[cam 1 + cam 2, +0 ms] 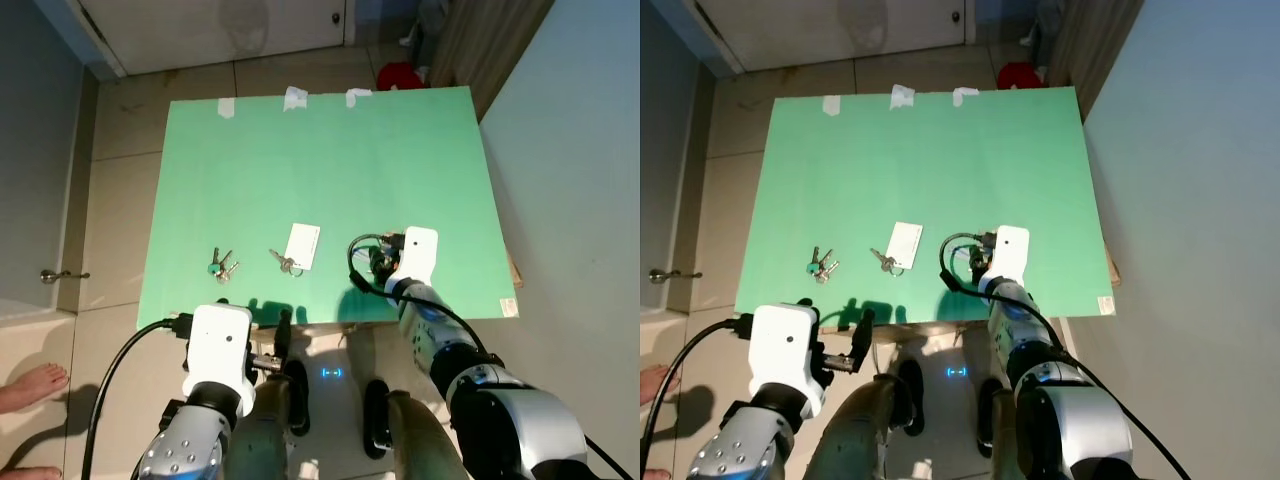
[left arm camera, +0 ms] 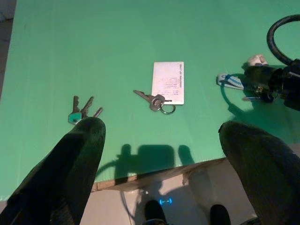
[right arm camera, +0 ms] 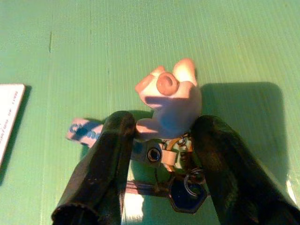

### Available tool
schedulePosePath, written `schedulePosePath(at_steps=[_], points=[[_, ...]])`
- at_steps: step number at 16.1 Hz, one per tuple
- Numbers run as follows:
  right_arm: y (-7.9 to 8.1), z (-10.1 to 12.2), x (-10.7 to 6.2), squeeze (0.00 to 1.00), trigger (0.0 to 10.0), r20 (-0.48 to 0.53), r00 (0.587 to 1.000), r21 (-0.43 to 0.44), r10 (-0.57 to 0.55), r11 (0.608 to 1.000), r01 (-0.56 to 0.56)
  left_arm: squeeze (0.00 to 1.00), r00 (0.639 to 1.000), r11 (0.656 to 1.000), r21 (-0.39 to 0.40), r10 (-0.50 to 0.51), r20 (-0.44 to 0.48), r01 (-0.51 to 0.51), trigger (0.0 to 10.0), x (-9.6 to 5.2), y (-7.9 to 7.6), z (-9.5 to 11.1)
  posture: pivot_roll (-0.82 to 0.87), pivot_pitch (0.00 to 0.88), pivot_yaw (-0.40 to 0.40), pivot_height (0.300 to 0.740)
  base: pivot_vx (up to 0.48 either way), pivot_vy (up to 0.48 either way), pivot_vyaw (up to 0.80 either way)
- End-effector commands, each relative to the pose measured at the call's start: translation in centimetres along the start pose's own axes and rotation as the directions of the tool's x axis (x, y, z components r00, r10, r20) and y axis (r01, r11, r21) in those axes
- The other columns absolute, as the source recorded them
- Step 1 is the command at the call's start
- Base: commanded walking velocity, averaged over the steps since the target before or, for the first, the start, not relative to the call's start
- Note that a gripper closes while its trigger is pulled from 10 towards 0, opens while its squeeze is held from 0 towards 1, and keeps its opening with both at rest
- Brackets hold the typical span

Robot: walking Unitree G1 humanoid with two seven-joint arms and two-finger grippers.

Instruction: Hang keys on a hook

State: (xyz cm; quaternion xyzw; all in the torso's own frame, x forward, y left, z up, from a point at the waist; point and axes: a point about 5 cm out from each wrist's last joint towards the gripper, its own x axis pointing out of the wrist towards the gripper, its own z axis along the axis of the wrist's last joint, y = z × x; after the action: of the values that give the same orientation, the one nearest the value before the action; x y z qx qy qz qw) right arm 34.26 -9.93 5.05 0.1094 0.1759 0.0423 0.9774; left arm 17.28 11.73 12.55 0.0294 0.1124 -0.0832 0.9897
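Looking down, the head views show a green board [image 1: 330,150] with three key sets near its front edge: teal-tagged keys [image 1: 222,266], keys on a white card [image 1: 297,250], and a third bunch under the right gripper [image 1: 378,262]. The left wrist view shows the left gripper [image 2: 161,154] spread wide off the front edge. The right wrist view reveals a pink pig keychain [image 3: 169,101] between spread fingers [image 3: 101,168].

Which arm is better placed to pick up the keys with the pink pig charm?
The right. The right gripper has its jaws open around the pig keys, while the left gripper hovers off the green board's near edge.
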Motion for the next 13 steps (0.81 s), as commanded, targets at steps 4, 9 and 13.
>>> schedulePosePath(at_steps=[4,9,13], points=[[-0.2,-0.3,-0.2,0.0,0.0,0.011,0.999,0.034,0.039,0.999,-0.039,0.0,1.0,1.0,-0.018,-0.011,-0.026,0.011,10.0,1.4,0.1,-1.1,0.17,0.279,0.013,0.74,0.0,0.0,0.0],[-0.6,1.3,-0.1,0.0,0.0,0.08,0.992,-0.004,0.094,0.996,-0.094,0.0,0.999,0.998,-0.053,-0.032,0.001,0.032,10.0,4.9,0.4,-1.2,0.07,0.184,0.003,0.74,0.0,0.0,0.0],[-0.9,3.5,0.2,0.0,0.0,0.147,0.981,-0.045,0.124,0.992,-0.119,0.0,0.997,0.997,-0.029,-0.069,0.043,0.07,10.0,6.9,0.2,-0.7,0.02,0.134,0.006,0.74,0.0,0.0,0.0]])
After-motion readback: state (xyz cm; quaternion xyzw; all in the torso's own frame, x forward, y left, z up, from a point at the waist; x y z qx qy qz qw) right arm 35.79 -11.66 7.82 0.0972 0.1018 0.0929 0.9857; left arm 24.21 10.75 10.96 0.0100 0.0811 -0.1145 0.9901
